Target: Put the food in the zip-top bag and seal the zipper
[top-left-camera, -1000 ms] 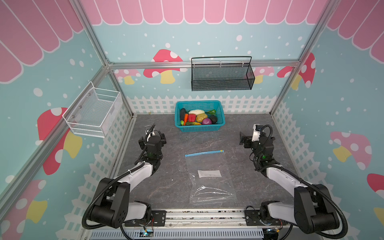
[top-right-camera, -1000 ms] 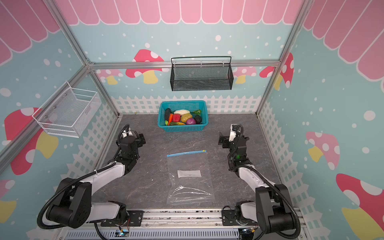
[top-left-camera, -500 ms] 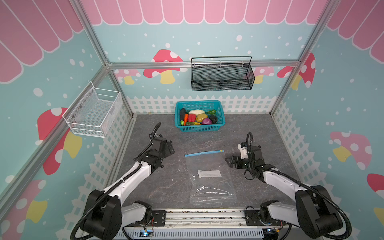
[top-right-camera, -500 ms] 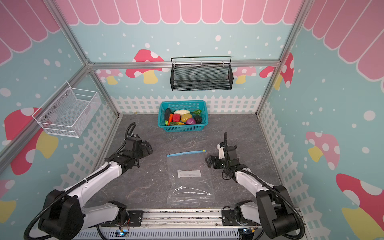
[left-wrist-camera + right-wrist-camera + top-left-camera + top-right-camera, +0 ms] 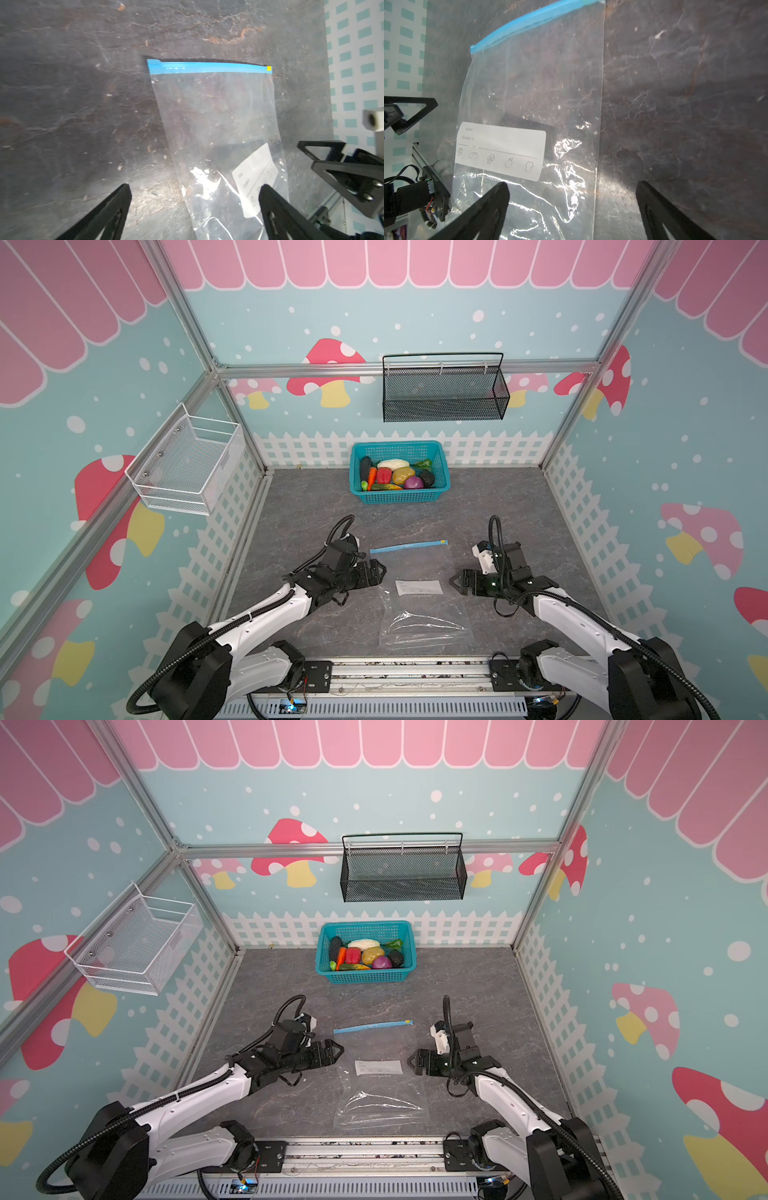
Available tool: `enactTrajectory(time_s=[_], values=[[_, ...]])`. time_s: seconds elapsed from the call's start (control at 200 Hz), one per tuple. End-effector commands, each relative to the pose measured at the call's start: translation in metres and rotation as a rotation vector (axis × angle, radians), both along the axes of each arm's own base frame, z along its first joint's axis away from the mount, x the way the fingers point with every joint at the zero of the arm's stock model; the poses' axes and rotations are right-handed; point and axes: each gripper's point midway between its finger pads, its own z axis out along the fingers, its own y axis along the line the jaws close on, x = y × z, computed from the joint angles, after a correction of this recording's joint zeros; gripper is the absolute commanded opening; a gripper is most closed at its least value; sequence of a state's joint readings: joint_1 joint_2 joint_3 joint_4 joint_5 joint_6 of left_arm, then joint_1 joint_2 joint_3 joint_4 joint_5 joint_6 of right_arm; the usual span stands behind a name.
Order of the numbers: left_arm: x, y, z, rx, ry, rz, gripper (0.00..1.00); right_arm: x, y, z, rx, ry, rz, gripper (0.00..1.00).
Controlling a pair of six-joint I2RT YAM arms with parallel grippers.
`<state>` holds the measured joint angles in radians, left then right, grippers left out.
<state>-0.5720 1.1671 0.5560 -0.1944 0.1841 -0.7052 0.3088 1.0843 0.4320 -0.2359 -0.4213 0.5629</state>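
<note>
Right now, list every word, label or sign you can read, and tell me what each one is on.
"Date:", top line of the white label on the zip-top bag.
"Content:", second line of the same label, slightly blurred.
Five small icons below a ruled line on the label: ring, loaf, vegetable, fruit, shirt.
Under the label, faint print on the bag: too blurred to read.
Nothing else legible.

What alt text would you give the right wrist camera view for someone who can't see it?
A clear zip-top bag lies flat and empty on a dark grey table, its blue zipper along the far edge and a white label on its face. In the foreground the black fingers of the right gripper stand wide apart, holding nothing.
</note>
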Motion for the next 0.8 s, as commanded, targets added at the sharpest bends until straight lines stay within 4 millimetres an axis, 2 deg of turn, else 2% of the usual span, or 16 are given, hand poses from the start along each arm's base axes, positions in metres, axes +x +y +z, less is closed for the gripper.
enactTrajectory(time_s=[0.0, 0.16, 0.425, 0.64, 0.795], values=[[0.002, -0.017, 0.004, -0.069, 0.014, -0.024, 0.96, -0.019, 0.004, -0.009, 0.023, 0.075, 0.022, 0.99], [0.007, -0.029, -0.007, -0.093, 0.041, -0.04, 0.96, -0.024, 0.007, -0.014, 0.024, 0.081, 0.035, 0.94], [0.022, -0.048, -0.02, -0.115, 0.064, -0.064, 0.94, -0.035, 0.019, -0.024, 0.014, 0.101, 0.102, 0.94], [0.036, -0.066, -0.02, -0.146, 0.076, -0.093, 0.92, -0.029, 0.031, -0.018, 0.049, 0.053, 0.126, 0.94], [0.047, -0.073, -0.013, -0.133, 0.057, -0.111, 0.91, -0.024, 0.047, -0.004, 0.145, -0.012, 0.135, 0.94]])
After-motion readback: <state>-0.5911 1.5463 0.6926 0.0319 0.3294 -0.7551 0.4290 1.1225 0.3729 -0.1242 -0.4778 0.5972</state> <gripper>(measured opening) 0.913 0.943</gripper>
